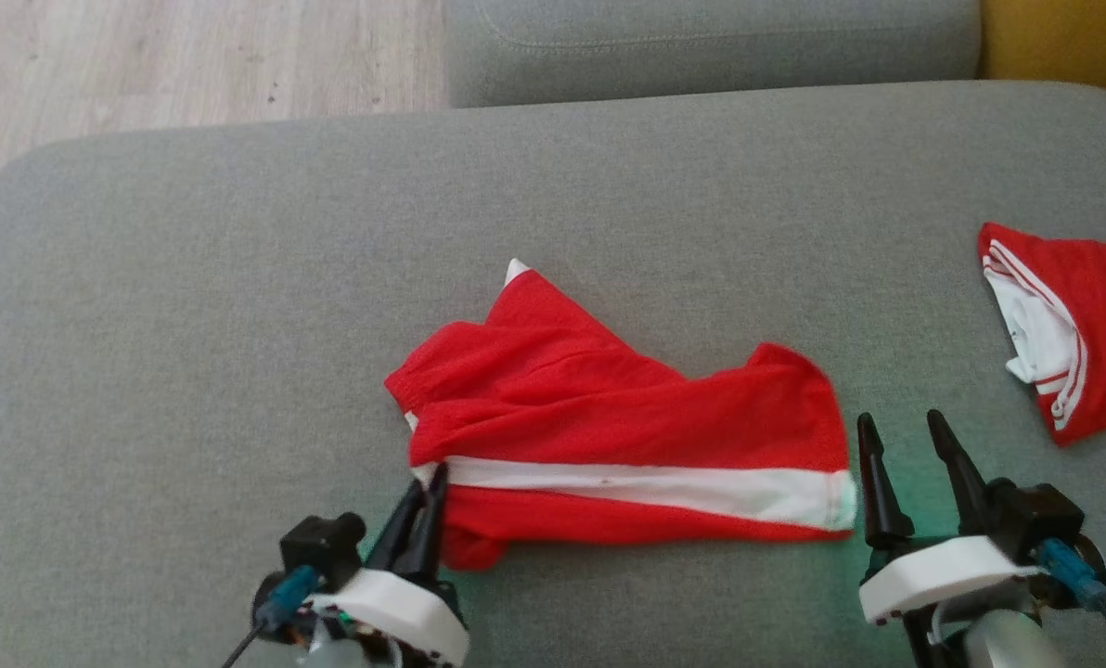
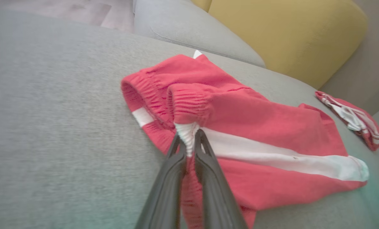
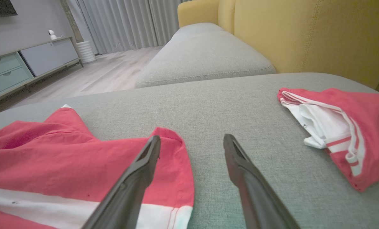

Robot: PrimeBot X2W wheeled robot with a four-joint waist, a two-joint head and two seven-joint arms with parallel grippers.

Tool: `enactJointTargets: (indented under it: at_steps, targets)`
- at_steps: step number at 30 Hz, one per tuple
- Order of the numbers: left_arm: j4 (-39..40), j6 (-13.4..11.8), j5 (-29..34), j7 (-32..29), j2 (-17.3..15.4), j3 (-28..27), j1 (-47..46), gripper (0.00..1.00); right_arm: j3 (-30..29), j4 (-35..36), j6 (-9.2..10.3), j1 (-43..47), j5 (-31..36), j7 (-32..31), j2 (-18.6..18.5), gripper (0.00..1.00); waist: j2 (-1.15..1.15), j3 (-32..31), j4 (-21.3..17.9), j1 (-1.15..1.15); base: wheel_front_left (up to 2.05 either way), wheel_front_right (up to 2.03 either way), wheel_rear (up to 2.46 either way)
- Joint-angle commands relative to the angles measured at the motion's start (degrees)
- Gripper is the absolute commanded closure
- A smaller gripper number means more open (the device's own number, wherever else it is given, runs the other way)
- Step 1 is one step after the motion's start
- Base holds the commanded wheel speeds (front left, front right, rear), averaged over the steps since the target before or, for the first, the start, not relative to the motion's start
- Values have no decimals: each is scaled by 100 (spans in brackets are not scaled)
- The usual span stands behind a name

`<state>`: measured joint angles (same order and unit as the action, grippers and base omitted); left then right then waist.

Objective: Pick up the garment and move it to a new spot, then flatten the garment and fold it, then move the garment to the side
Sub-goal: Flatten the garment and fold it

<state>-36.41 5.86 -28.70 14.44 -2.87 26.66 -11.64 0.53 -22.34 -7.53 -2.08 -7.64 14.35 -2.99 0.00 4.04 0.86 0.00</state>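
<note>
Left wrist view shows the left gripper (image 2: 189,135) clenched on the white stripe at the waistband of the red shorts (image 2: 240,121), which lie crumpled mid-cushion on the grey sofa (image 1: 191,278). The right gripper (image 1: 901,422) hangs released just beside the hem end. To lift well, I judge it should pinch that hem corner first, then both rise together. Count: two grippers, two red garments, the second garment (image 1: 1096,315) well apart at the right.
</note>
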Motion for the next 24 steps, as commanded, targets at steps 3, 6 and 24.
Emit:
enactJointTargets:
  at_steps: [3, 6, 24]
  targets:
    - [168, -149, 339, 56, -109, -485, -12, 100, 197, 169, 4, -187, -65, 64, -1, 0, 0, -75, 10, 0, 0, 0, 0]
    - [295, -260, 705, 56, -182, -736, 195, 0, 256, 222, 4, -122, -105, 64, 7, 0, 0, -152, 3, 0, 0, 0, 0]
    - [1558, -1128, 2469, 56, -200, -1518, 1260, 0, 349, 157, 4, 206, -10, 64, 11, 0, 0, -472, 69, 0, 0, 0, 0]
